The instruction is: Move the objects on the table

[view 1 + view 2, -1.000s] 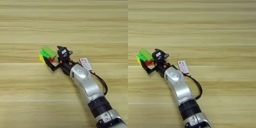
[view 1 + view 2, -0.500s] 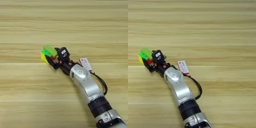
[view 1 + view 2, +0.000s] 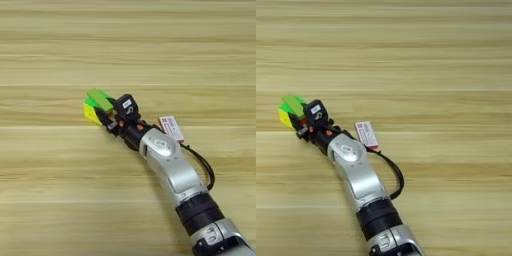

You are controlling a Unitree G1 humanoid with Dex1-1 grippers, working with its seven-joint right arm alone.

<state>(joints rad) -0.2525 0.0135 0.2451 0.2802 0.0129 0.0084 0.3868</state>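
Right gripper sits against the multicoloured puzzle cube left of centre on the table; its fingers are closing. Flat green bar lies tilted on top of the cube. White-and-red rectangular tag on the arm sits just beside the silver forearm (on its far side)

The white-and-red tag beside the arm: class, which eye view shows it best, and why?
The left eye view: the white-and-red tag on the arm sits uncovered just right of the silver forearm, its whole top showing. The right eye view shows it too, but the forearm crowds its lower end.
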